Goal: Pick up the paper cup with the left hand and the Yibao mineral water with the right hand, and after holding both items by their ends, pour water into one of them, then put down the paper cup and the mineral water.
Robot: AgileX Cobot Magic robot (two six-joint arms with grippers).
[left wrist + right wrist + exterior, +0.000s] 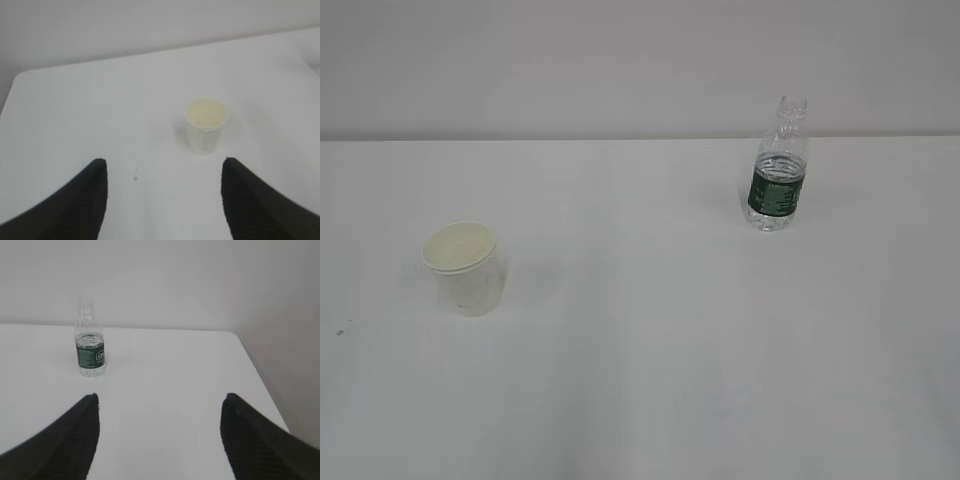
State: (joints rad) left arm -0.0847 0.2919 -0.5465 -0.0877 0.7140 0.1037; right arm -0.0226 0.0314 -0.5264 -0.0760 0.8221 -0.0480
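A: White table (pixel 650 380), nothing grasped. Left hand (pixel 164 170) spread wide, paper cup (pixel 204 125) ahead, slightly right.
B: Right hand (pixel 160 407) spread too; water bottle (pixel 90 347) ahead-left. Next: reach in, both.

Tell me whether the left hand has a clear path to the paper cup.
Probably yes: the left hand is open and the paper cup stands upright ahead, slightly right of centre, with only bare table between.
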